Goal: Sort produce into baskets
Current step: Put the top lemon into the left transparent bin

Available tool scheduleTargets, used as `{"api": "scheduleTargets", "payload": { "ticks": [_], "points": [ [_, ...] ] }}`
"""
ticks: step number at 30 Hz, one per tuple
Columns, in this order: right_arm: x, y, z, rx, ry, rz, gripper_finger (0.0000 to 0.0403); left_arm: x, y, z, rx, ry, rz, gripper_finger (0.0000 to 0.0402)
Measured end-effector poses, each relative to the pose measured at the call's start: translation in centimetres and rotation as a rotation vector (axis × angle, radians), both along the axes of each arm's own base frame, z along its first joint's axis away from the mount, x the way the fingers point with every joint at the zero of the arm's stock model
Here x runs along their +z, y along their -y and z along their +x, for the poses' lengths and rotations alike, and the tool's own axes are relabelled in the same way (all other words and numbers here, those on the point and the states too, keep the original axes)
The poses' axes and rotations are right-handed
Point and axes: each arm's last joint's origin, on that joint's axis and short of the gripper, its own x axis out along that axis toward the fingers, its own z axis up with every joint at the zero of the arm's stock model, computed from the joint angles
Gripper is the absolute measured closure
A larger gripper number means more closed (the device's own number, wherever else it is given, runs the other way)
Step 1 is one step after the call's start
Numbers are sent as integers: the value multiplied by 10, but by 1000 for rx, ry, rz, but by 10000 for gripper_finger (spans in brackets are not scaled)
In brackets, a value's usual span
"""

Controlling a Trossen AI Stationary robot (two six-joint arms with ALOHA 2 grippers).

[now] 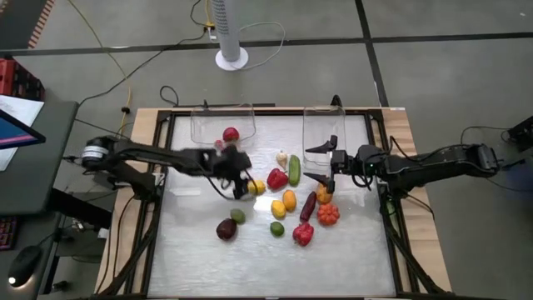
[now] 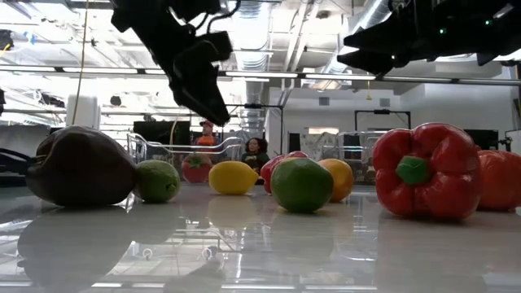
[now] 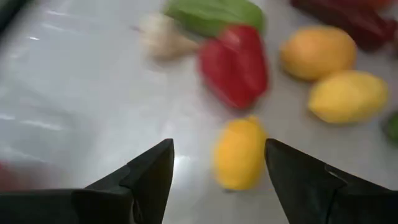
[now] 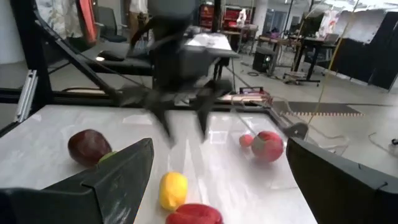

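Two clear bins stand at the table's far side, the left bin (image 1: 221,125) and the right bin (image 1: 323,133). Two red pieces lie in the left bin. The other produce lies loose on the table's middle, among it a yellow lemon (image 1: 256,187), a red pepper (image 1: 276,178), a green cucumber (image 1: 295,170) and a white garlic (image 1: 282,157). My left gripper (image 1: 241,185) is open, above the table just left of the lemon (image 3: 239,152), touching nothing. My right gripper (image 1: 321,164) is open and empty, near the right bin's near end.
Nearer the front edge lie a dark purple piece (image 1: 226,229), two limes (image 1: 238,216) (image 1: 276,227), a red bell pepper (image 1: 303,233), an orange-red tomato (image 1: 328,215), a dark eggplant (image 1: 308,206) and yellow-orange fruits (image 1: 289,200). People sit in the room behind (image 2: 256,151).
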Motion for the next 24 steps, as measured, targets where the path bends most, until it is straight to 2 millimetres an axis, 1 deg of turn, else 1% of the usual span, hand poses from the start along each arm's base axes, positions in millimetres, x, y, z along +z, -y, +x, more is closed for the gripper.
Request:
{"api": "scheduleTargets", "payload": {
  "ticks": [2,4,7,9,10,14,19,22,24],
  "points": [
    [1,1,0,9,9,-4,10,-13,9,8,-14,-14,-9,164],
    [3,1,0,33,26,-5,10,-22,14,13,6,-31,-16,165],
    [4,3,0,55,37,-9,10,-27,15,21,31,-44,-2,163],
    [4,4,0,48,40,-10,10,-27,16,26,14,-46,20,159],
    [4,5,0,44,40,-12,10,-27,17,29,-2,-42,30,155],
    [4,6,0,49,37,-14,10,-37,20,37,-41,-57,47,127],
    [3,5,0,63,36,-13,10,-59,18,40,-41,-136,50,95],
    [3,5,0,63,36,-8,10,-63,17,40,-30,-153,55,93],
    [3,5,0,63,31,-5,10,-63,17,40,-31,-153,58,102]
  ]
}}
